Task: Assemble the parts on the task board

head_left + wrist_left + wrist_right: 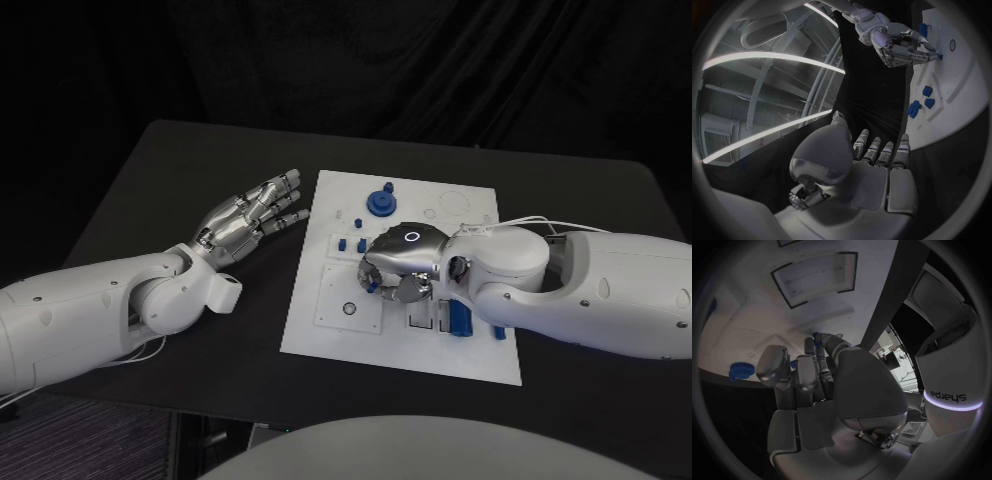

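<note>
The right hand (401, 262) is being held low over the middle of the task board (326, 330), palm down, with its fingers curled toward the surface; a small blue part is being pinched at the fingertips. The left hand (257, 217) is being held out flat just left of the board's far-left corner, fingers spread and straight, with nothing in it.

The black table (173, 170) is carrying the white board at its centre. On the board's far side a round blue part (381, 201) is lying flat, well apart from the right hand. Near the board's right side, beside the right forearm, a long blue part (459, 318) is lying in a rectangular recess. Several small blue pieces (346, 243) are lying just left of the right hand. A small ring-shaped mark (348, 311) is showing on the near-left area of the board.
</note>
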Robot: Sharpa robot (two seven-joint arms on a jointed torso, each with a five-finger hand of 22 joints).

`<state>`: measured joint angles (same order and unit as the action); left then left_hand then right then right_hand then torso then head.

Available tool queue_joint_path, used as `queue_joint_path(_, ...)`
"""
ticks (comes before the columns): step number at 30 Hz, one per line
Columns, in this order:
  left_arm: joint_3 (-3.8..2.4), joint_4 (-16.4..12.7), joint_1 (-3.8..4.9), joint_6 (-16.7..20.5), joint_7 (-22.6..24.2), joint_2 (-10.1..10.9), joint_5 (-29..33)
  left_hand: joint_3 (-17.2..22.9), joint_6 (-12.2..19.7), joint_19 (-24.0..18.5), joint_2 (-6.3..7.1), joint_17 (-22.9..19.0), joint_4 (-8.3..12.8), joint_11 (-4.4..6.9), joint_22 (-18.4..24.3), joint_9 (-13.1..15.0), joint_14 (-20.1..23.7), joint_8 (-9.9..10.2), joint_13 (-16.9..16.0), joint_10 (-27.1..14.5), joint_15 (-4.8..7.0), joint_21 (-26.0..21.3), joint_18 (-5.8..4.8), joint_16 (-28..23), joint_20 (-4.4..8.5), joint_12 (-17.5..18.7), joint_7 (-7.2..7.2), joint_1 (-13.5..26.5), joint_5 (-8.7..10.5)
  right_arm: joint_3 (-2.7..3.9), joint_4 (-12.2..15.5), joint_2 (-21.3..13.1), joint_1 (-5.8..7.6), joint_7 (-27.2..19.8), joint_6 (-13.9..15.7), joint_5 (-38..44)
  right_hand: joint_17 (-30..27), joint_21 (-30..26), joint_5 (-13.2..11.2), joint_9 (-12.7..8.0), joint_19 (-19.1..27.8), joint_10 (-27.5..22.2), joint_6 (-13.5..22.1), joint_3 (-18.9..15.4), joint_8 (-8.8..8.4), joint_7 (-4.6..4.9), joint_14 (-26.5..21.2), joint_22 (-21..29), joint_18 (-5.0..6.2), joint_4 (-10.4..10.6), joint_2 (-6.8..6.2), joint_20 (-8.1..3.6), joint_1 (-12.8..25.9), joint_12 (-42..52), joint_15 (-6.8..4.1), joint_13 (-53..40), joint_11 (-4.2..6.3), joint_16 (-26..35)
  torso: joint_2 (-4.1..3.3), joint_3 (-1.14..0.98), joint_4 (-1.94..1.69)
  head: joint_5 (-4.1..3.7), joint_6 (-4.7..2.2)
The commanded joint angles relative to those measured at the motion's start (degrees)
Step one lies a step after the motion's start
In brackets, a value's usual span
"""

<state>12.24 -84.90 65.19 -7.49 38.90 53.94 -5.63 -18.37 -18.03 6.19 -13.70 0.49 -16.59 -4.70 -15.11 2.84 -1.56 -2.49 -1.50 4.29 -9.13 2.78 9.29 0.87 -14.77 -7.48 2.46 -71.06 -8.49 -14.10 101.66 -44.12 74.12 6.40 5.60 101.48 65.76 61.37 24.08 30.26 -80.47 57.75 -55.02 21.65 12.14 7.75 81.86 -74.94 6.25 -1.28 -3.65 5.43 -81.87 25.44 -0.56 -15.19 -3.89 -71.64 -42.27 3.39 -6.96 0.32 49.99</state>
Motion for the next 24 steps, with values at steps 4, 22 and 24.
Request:
queue_joint_path(4, -0.05, -0.1, -0.12, -0.8, 4.2, -0.1, 0.3, 0.3, 0.4, 0.1, 0.00, 0.0, 0.0, -0.43, -0.1, -0.1, 0.0, 0.3, 0.0, -0.2, -0.31, 0.2, 0.61, 0.0, -0.28, 0.2, -0.05, -0.7, -0.34, -0.06, 0.2, -0.1, -0.13, 0.4, -1.5, 0.5, -0.2, -0.5, 0.3, 0.0, 0.2, 0.2, 0.1, 0.3, 0.02, 0.09, 0.0, -7.8, -0.74, -0.1, -0.42, -0.11, -0.1, 0.1, 0.02, -0.1, -0.09, 0.4, -0.01, -0.02, 0.03, 0.13, 0.01)
queue_joint_path(22, -0.05, 0.2, -0.18, -0.8, 3.9, -0.2, 0.3, 0.5, 0.4, 0.1, 0.03, 0.0, 0.1, -0.45, 0.0, 0.0, 0.0, 0.2, 0.0, -0.3, -0.45, 0.3, 0.61, 0.0, -0.45, 0.4, -0.10, -1.6, -1.36, -0.06, -0.3, 0.0, -0.45, -0.4, -0.9, 0.5, -9.2, -13.1, -13.4, -9.4, 6.1, -17.3, 19.1, -3.0, -8.48, -3.92, -6.3, -4.6, 1.26, 3.2, -1.81, 2.44, 3.2, -7.1, 2.66, 2.7, -3.99, 7.2, 0.04, -0.01, 0.02, 0.33, 0.01)
queue_joint_path(24, -0.05, 0.2, -0.18, -0.7, 3.8, -0.2, 0.3, 0.5, 0.4, 0.1, 0.04, 0.0, 0.1, -0.45, 0.0, 0.0, 0.0, 0.2, 0.0, -0.3, -0.46, 0.3, 0.61, 0.0, -0.46, 0.4, -0.12, -1.7, -1.44, -0.06, -0.3, -0.2, -0.47, -0.5, -0.1, 0.5, -9.4, -13.5, -13.7, -10.2, 6.3, -18.3, 20.0, -3.6, -8.51, -4.10, -6.5, -4.5, 1.31, 3.3, -1.73, 2.48, 3.2, -7.0, 2.64, 2.6, -4.12, 7.2, 0.05, 0.00, 0.03, 0.37, 0.01)
